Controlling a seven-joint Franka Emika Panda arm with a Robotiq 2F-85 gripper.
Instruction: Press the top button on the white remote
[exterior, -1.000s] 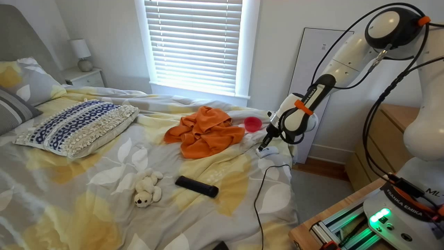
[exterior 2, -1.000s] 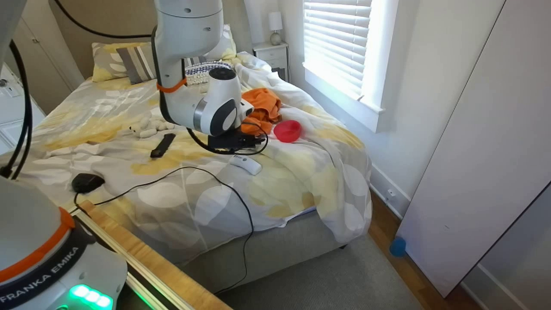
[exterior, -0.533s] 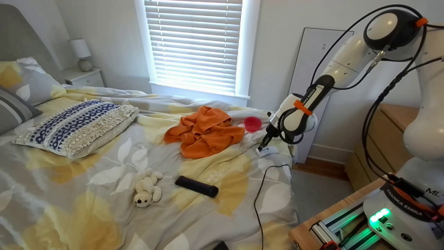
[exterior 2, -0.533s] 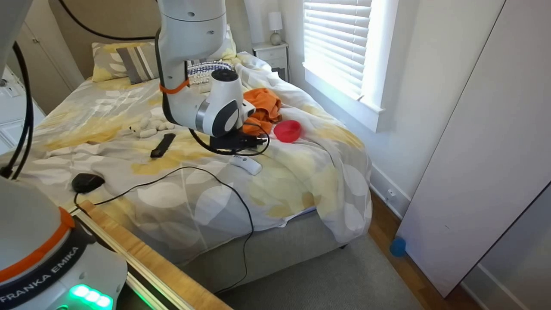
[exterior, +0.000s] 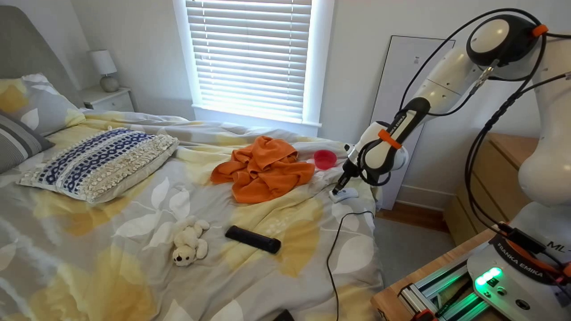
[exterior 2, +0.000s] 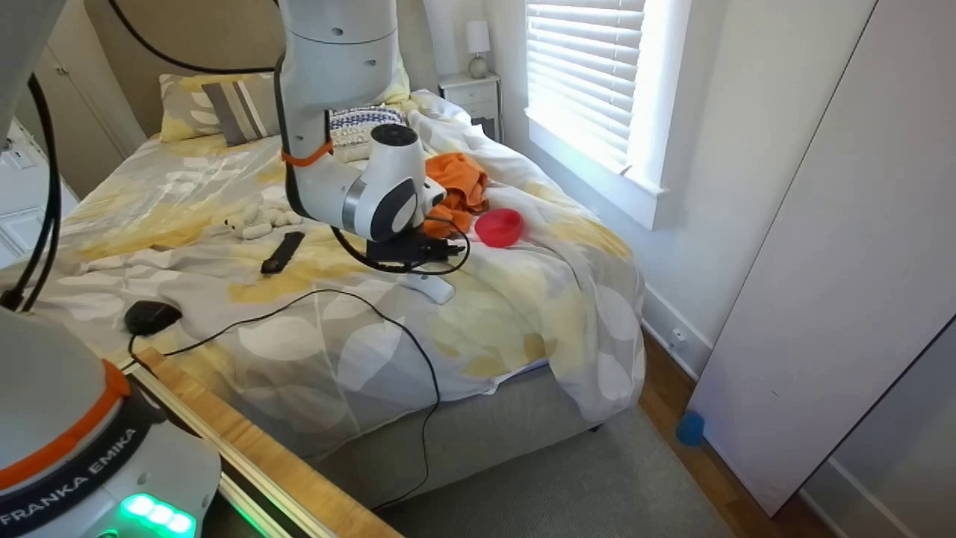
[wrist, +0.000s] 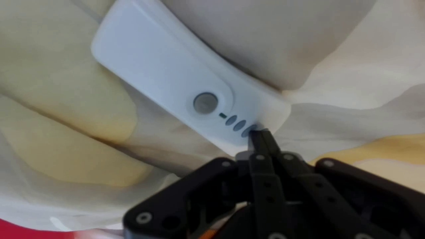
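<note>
The white remote (exterior: 346,194) lies flat on the bed near its edge; it also shows in an exterior view (exterior 2: 435,289), partly behind the gripper's cable. In the wrist view the white remote (wrist: 159,63) runs diagonally, with a round grey button (wrist: 205,103), a small dark mark and a row of grey-blue ovals (wrist: 239,125) toward its near end. My gripper (wrist: 260,130) is shut and empty, fingertips together. The tips cover the end of the oval row. They touch or hover just above the surface; I cannot tell which. The tips also meet the remote's end in an exterior view (exterior: 335,191).
A red bowl (exterior: 325,159) and an orange cloth (exterior: 263,169) lie beyond the remote. A black remote (exterior: 253,239), a white stuffed toy (exterior: 190,240) and a black cable (exterior: 332,254) also lie on the bed. A black device (exterior 2: 151,317) sits near the robot's base.
The arm has moved slightly down, and slightly right in an exterior view, so its cable covers more of the white remote there. The fingertips stay at the same end of the remote.
</note>
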